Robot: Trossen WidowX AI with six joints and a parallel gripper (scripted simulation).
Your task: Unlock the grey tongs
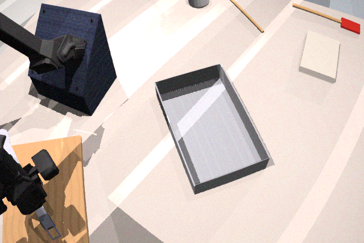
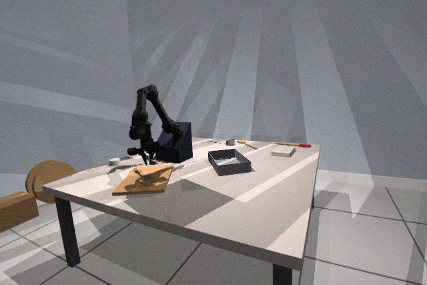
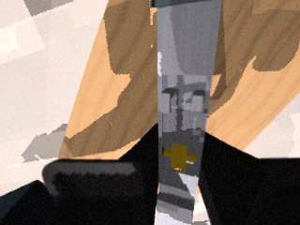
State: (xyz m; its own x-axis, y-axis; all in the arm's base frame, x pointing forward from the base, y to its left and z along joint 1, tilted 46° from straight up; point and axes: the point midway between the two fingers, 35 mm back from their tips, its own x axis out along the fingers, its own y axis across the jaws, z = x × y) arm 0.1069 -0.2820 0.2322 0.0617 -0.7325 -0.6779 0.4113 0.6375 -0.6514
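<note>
Tongs [image 3: 185,94], grey with an unlettered yellow cross, are clamped in the end effector [image 3: 180,164] above the wooden board [image 1: 67,157].

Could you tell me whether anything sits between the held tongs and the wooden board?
Nothing visible does. The pincer is shut on the grey tongs directly over the wooden board, whose surface beneath them shows only shadows.

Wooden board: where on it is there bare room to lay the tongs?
The wooden board shows bare wood along its edge toward the grey roasting tin and its far corner toward the dark blue wedge-shaped block. Its other side is crowded: the black gripper, shut on the grey tongs, hangs over it.
</note>
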